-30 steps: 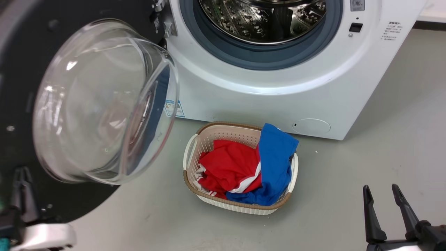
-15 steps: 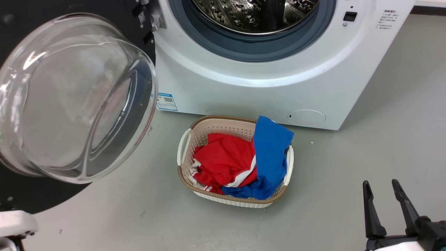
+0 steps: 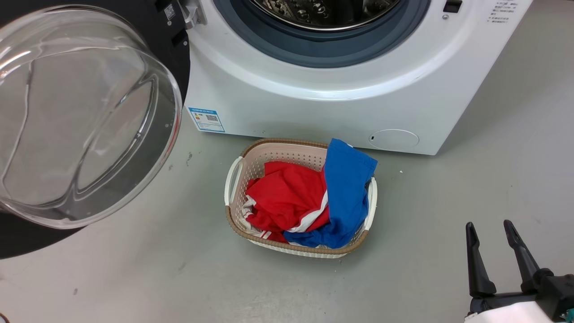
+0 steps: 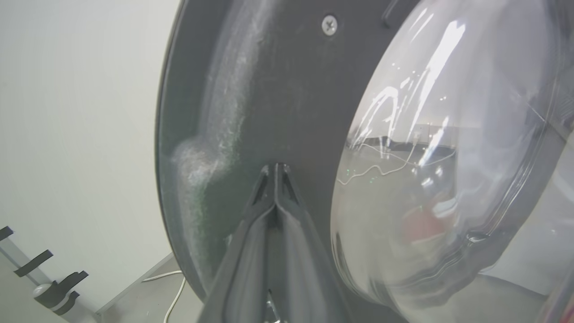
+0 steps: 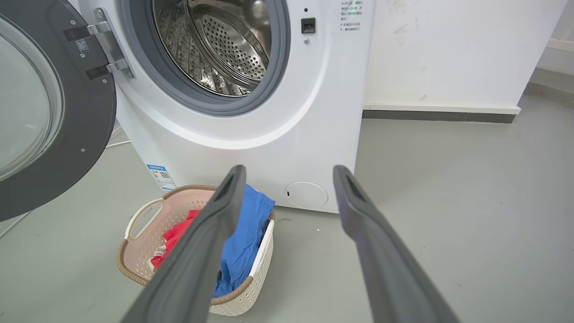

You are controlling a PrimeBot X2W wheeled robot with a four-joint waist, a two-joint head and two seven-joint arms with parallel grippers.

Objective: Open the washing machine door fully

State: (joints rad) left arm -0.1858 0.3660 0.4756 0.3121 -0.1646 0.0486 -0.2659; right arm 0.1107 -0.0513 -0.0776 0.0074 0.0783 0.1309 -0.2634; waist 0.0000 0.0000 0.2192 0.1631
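Note:
The washing machine [image 3: 336,103] stands with its steel drum exposed, also in the right wrist view [image 5: 251,134]. Its washing machine door [image 3: 175,58] hangs swung out to the left on its hinge, the clear glass bowl [image 3: 80,116] bulging toward me. In the left wrist view my left gripper [image 4: 276,168] is shut, with its tips against the door's matte black inner face [image 4: 269,89] just left of the bowl. The door also appears at the left of the right wrist view [image 5: 85,116]. My right gripper [image 3: 489,225] is open and holds nothing, low at the right, away from the machine [image 5: 289,170].
A beige laundry basket [image 3: 235,179] with red and blue clothes sits on the grey floor before the machine, left of my right gripper [image 5: 143,211]. A white cable [image 4: 172,287] lies on the floor behind the door. A white wall [image 5: 448,54] runs right of the machine.
The door has swung further away from the opening, uncovering the blue label on the machine's front. The head camera has shifted, and the left forearm has left that view. The right gripper stays put.

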